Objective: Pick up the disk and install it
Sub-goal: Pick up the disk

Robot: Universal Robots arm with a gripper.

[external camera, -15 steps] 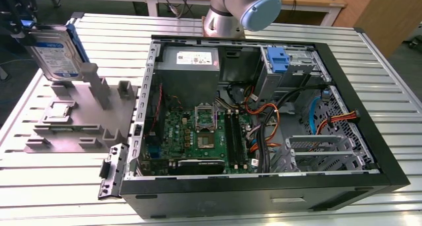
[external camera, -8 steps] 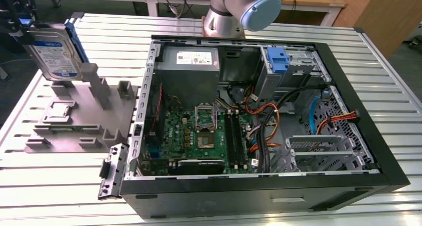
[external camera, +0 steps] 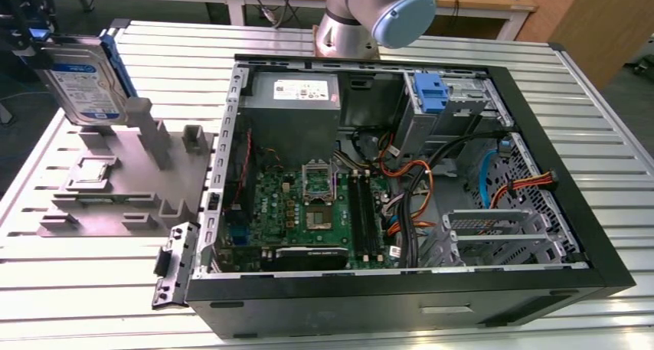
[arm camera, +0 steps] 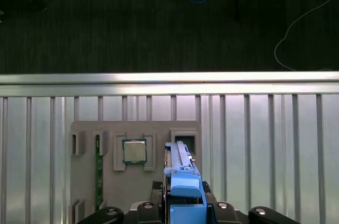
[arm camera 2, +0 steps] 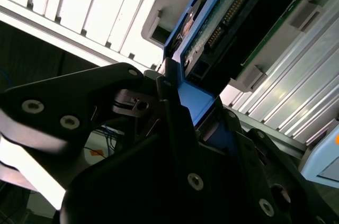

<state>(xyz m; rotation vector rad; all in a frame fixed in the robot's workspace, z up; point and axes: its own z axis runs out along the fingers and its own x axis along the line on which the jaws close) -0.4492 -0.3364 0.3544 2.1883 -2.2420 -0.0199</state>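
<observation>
Exterior view of a ribbed aluminium table carrying an open black desktop computer case, which sits well apart from the hand. Beneath the hand stands a grey moulded fixture block with slots and posts. The hand is clenched on the disk, a flat silver-grey hard drive with a white-and-blue label in a blue plastic carrier. It hangs upright from the hand, close above the fixture. In the second wrist view, black fingers pinch the carrier's blue end. The step in hand looks like carrying the lifted disk. Doing it well likely means a firm pinch, an upright drive, and clearance from the posts below and the case wall.
</observation>
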